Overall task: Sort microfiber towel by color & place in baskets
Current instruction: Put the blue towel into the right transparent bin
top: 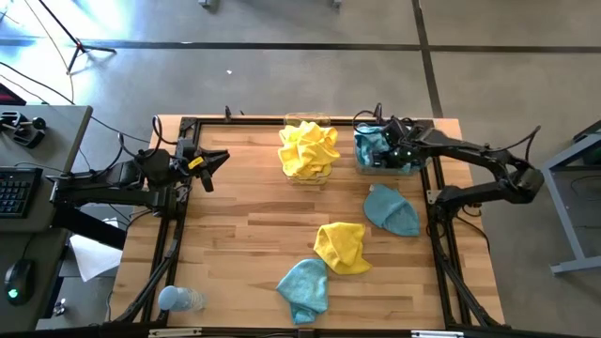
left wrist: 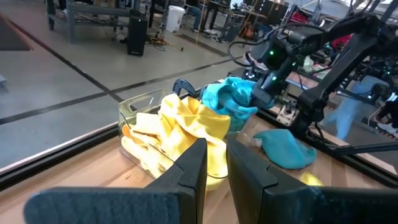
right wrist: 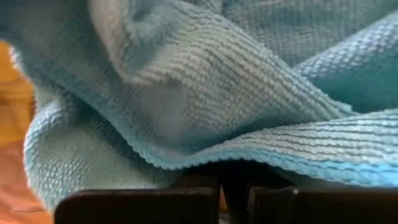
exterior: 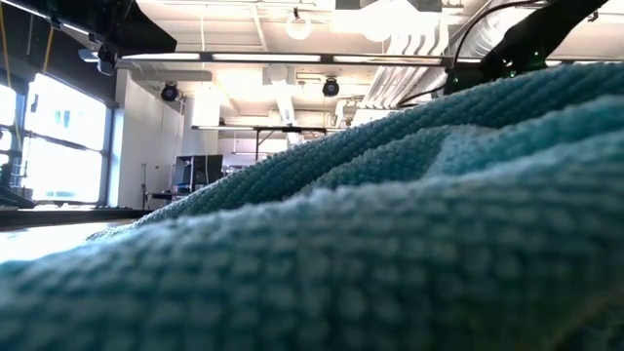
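Two clear baskets stand side by side at the table's far edge. One basket (top: 293,120) (left wrist: 134,107) is heaped with yellow towels (top: 308,150) (left wrist: 186,127). The other basket (top: 361,167) holds teal towels (top: 371,143) (left wrist: 231,98). My right gripper (top: 394,150) (right wrist: 234,186) reaches down into that teal heap, shut on teal cloth. My left gripper (top: 222,160) (left wrist: 216,163) waits at the table's left side, open by a narrow gap and touching nothing. Loose on the wood lie one teal towel (top: 392,209), one yellow towel (top: 342,246) and another teal towel (top: 303,287). My right gripper is shut on a teal towel in the teal basket, coming from the table's right and slanting down. A hemmed edge of the cloth (right wrist: 249,158) drapes over the fingertips and hides the place of contact. The cloth rests bunched on the heap in the basket.
A pale plastic bottle (top: 178,299) lies at the near left corner. The near teal towel (exterior: 322,244) fills the low view, with my right arm (exterior: 531,39) above it. Bare wood stretches between the left gripper and the towels. A black frame rail (top: 441,272) runs along the table's edges.
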`<state>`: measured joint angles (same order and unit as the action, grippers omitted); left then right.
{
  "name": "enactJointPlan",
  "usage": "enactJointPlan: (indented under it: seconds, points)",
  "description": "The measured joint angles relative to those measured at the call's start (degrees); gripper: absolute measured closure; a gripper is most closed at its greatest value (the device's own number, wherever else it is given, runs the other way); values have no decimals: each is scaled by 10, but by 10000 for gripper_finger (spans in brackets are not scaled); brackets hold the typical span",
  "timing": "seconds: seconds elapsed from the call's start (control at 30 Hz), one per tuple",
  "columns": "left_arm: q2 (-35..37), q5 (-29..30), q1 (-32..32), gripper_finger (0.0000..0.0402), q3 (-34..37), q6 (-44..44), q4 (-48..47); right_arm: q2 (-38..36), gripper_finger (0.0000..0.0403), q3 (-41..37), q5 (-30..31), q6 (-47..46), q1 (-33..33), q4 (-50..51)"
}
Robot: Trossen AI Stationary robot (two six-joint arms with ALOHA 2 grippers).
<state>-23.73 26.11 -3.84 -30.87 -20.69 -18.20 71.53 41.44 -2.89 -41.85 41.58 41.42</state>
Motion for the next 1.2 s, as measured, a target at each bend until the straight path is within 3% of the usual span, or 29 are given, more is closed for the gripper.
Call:
enactJointPlan:
  seconds: [0.33, 0.83, 1.2]
  points:
    - [0, 0, 0, 351, 0, -18, 0, 4, 402, 25, 30, 7, 0, 13]
    - [0, -3, 0, 351, 0, -17, 0, 52, 402, -15, 57, 18, 12, -13]
    - [0, -20, 0, 351, 0, -17, 0, 49, 402, 79, 42, 38, 11, 116]
